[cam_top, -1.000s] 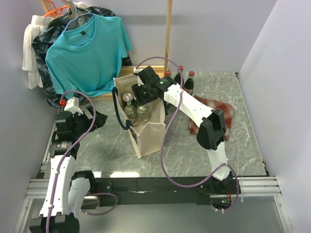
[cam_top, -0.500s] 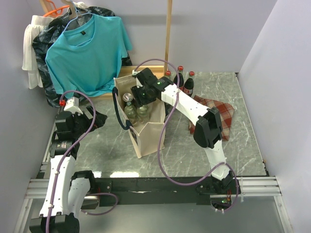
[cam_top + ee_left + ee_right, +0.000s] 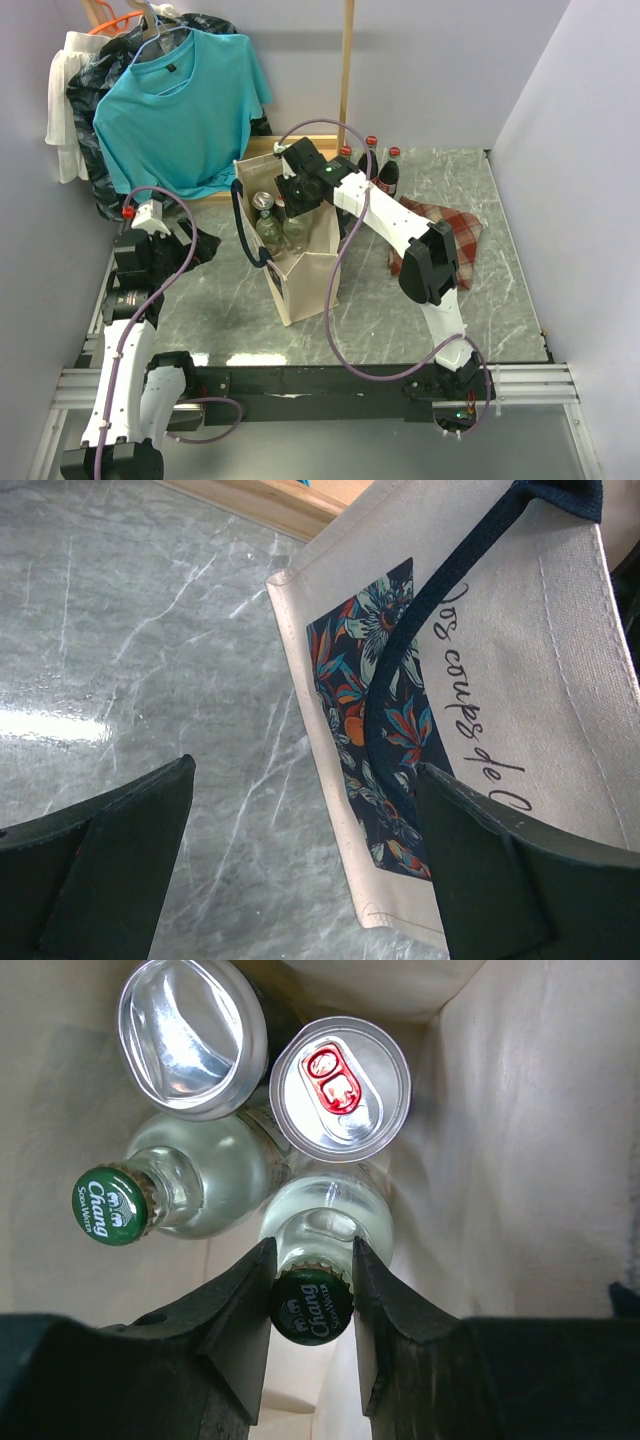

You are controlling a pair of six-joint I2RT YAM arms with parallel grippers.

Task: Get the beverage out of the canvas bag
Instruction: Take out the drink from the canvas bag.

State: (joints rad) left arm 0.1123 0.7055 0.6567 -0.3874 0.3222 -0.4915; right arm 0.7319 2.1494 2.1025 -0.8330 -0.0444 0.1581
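Jaws of the right gripper (image 3: 312, 1260) pinch the neck of the green-capped clear glass bottle (image 3: 325, 1210) inside the cream canvas bag (image 3: 300, 280), its body partly hidden; left gripper (image 3: 305, 770) gapes beside the bag on grey marble tabletop (image 3: 500, 290).

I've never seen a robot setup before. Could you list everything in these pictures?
canvas bag: one, cream with navy handles, standing mid-table
Chang bottles: two, clear glass with green caps, inside the bag
cans: two, silver tops, inside the bag
dark bottles: three, red caps, back of the table
plaid cloth: one, red and white, right of the bag
T-shirt: one, teal, hanging back left
table: one, grey marble
left gripper: open, beside the bag
right gripper: inside the bag, pinching one Chang bottle's cap
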